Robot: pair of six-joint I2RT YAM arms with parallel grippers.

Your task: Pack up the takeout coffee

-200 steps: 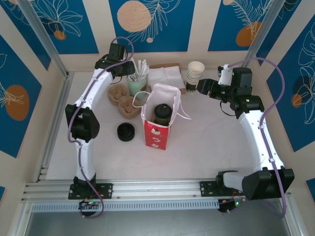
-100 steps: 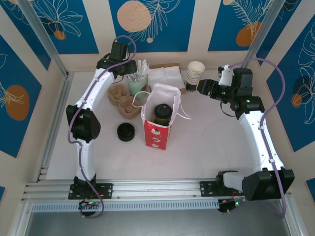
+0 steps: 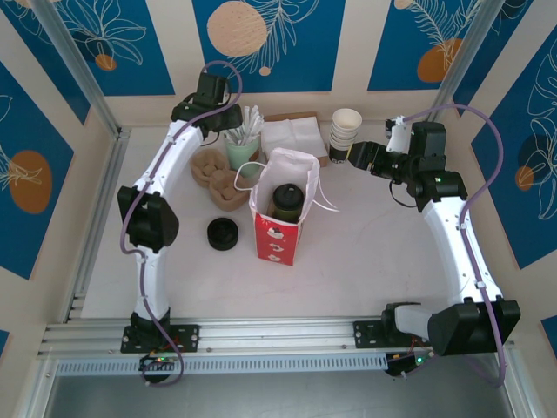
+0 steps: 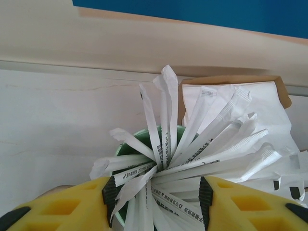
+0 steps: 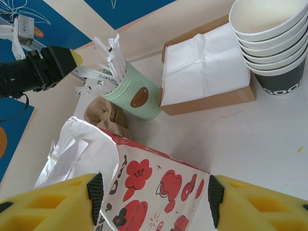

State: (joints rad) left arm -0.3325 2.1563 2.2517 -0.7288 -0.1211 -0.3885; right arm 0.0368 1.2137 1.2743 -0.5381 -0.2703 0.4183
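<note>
The takeout coffee stands inside the open paper bag, well apart from both grippers; bare table lies at its right. Farther back, the right gripper hangs spread near the white cups; the left gripper stands spread around the straws.

Between the yellow, black-padded fingers of the left end effector stand white straw wrappers with black print, in a mint-green cup bearing a brown oval badge. Under the right end effector the bag is white with red flower drawings; beyond it, white napkins in a brown tray.
</note>
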